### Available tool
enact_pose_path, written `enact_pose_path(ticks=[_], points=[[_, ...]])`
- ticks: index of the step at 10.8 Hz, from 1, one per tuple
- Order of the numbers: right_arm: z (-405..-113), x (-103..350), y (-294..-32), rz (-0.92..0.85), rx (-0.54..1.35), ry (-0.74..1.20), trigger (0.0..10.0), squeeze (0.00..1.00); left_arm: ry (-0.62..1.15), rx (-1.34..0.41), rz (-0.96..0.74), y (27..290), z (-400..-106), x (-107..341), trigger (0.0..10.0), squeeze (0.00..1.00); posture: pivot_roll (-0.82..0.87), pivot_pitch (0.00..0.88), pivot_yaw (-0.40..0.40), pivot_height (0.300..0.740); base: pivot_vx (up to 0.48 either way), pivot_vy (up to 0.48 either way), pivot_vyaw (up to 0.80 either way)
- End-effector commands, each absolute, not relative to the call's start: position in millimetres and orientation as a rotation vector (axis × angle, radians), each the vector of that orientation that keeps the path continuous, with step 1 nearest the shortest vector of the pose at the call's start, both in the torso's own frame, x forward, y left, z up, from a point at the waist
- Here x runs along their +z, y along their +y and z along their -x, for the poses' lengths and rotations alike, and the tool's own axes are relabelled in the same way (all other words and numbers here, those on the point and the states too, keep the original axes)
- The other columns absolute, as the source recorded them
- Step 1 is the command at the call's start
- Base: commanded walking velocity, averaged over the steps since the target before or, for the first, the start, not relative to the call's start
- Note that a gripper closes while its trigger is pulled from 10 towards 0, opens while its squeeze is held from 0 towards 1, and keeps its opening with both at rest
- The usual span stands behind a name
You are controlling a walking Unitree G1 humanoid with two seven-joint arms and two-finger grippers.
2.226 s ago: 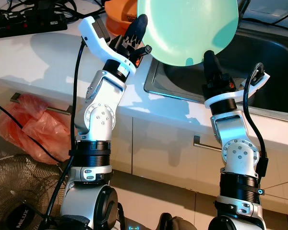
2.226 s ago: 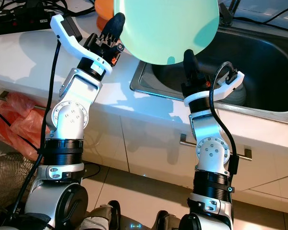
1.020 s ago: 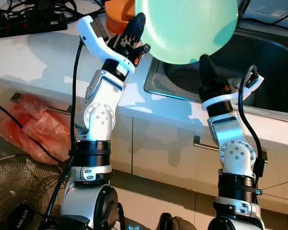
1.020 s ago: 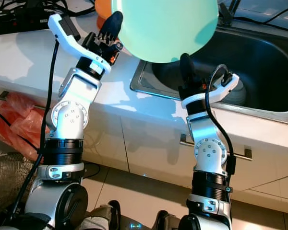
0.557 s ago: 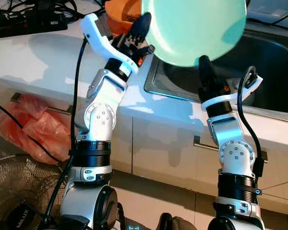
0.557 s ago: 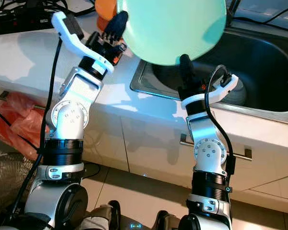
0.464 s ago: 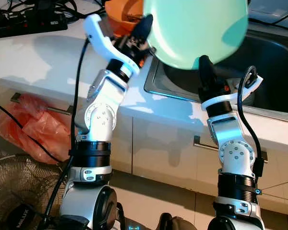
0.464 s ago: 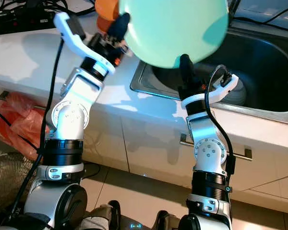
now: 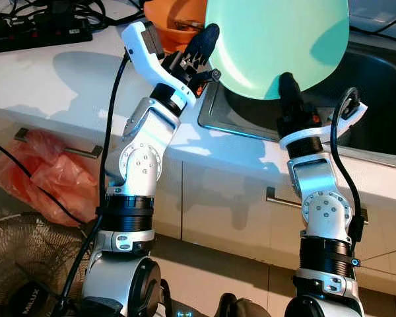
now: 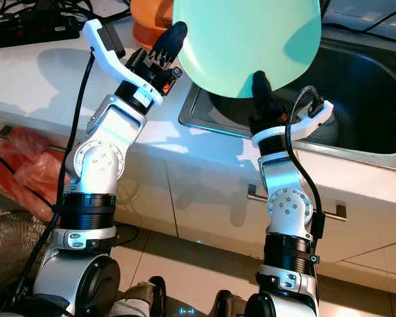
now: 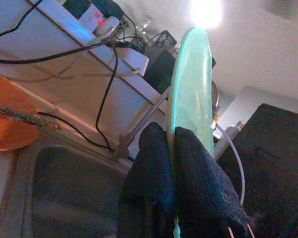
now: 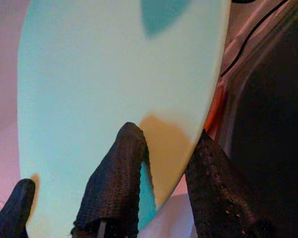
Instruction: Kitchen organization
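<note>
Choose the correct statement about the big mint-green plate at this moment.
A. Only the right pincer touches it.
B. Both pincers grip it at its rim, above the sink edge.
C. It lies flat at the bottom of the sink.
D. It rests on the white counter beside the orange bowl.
B: the left pincer clamps the mint-green plate at its rim and the right pincer straddles the lower rim, holding it up over the sink.
</note>
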State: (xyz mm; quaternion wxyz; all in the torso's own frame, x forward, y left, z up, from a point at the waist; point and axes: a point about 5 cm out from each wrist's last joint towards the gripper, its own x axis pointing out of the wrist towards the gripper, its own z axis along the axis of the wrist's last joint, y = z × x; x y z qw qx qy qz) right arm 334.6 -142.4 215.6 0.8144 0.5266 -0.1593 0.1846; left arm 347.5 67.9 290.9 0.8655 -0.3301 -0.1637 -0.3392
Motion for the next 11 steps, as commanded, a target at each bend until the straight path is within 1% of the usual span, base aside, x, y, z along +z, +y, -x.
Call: enact_pose_path(ticks=[1, 4, 6, 7, 8, 9, 11], points=[[-336, 219, -147, -1.130, 0.369, -0.364, 0.0, 0.00, -0.370, -0.741, 0.679, 66, -344, 296, 10.0, 0.00, 0.13, 0.182, -0.024, 0.740, 0.000, 0.000, 0.00], [-336, 226, -148, -1.154, 0.379, -0.394, 0.0, 0.00, -0.337, -0.739, 0.677, 63, -345, 288, 10.0, 0.00, 0.12, 0.179, -0.022, 0.740, 0.000, 0.000, 0.00], [-336, 228, -147, -1.164, 0.391, -0.400, 0.0, 0.00, -0.285, -0.749, 0.626, 59, -346, 280, 10.0, 0.00, 0.12, 0.179, -0.021, 0.740, 0.000, 0.000, 0.00], [-335, 229, -146, -1.168, 0.398, -0.403, 0.0, 0.00, -0.228, -0.728, 0.513, 55, -349, 269, 10.0, 0.00, 0.12, 0.178, -0.021, 0.740, 0.000, 0.000, 0.00], [-335, 228, -146, -1.170, 0.398, -0.401, 0.0, 0.00, -0.187, -0.740, 0.469, 51, -349, 261, 10.0, 0.00, 0.12, 0.178, -0.020, 0.740, 0.000, 0.000, 0.00], [-335, 229, -145, -1.173, 0.401, -0.402, 0.0, 0.00, -0.166, -0.747, 0.451, 47, -348, 257, 10.0, 1.00, 0.12, 0.176, -0.018, 0.740, 0.000, 0.000, 0.00], [-335, 229, -145, -1.184, 0.399, -0.406, 0.0, 0.00, -0.150, -0.744, 0.451, 46, -348, 253, 10.0, 1.00, 0.12, 0.174, -0.016, 0.740, 0.000, 0.000, 0.00]])
